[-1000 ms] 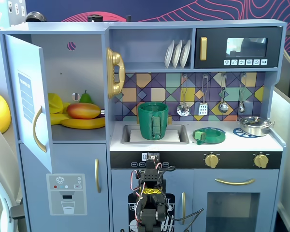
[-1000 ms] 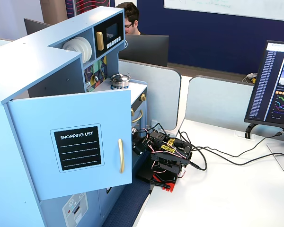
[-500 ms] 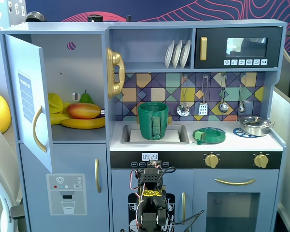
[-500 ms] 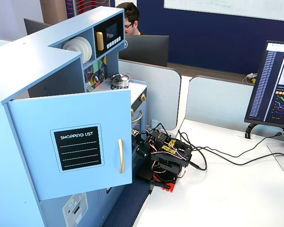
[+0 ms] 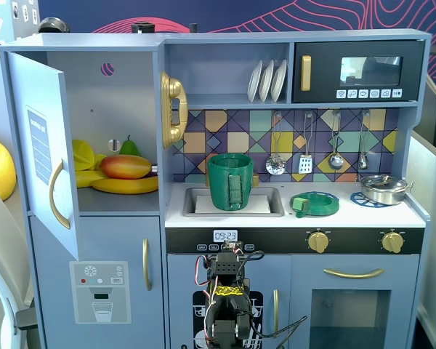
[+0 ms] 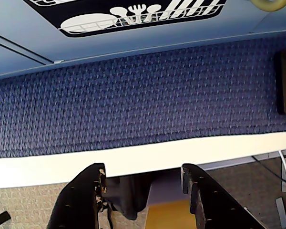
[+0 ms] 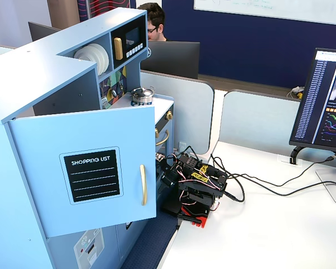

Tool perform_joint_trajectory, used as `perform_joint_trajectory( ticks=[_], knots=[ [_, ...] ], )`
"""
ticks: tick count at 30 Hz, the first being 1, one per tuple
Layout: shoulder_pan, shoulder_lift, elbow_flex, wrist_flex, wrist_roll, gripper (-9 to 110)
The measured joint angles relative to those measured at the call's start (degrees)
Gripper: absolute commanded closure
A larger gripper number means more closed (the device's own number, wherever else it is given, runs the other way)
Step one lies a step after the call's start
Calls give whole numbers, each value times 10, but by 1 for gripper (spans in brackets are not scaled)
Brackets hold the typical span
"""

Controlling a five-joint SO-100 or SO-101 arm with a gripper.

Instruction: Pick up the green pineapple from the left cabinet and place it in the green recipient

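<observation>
the toy kitchen (image 5: 225, 240) fills a fixed view, and its left cabinet (image 5: 109, 138) stands with the door (image 5: 43, 145) swung wide. on the cabinet shelf lie a red-and-yellow mango (image 5: 125, 166), yellow bananas (image 5: 127, 186) and a green pear tip (image 5: 129, 147) behind them; the pineapple cannot be made out among them, so i cannot tell where it sits. the green pot (image 5: 230, 181) stands upright in the sink (image 5: 265, 200), handle strap facing out, with a flat green dish (image 5: 315, 203) just right of the sink. the arm (image 7: 193, 185) sits folded low on the white surface (image 7: 257, 224), against the kitchen's front, well below the counter. in the wrist view the claw (image 6: 144, 179) is mostly shut and empty, pointing at blue carpet (image 6: 143, 100).
</observation>
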Motion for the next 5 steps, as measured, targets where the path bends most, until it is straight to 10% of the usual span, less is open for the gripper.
perform_joint_trajectory(
  ticks=[5],
  knots=[
    [0, 0, 0, 0, 0, 91]
  ],
)
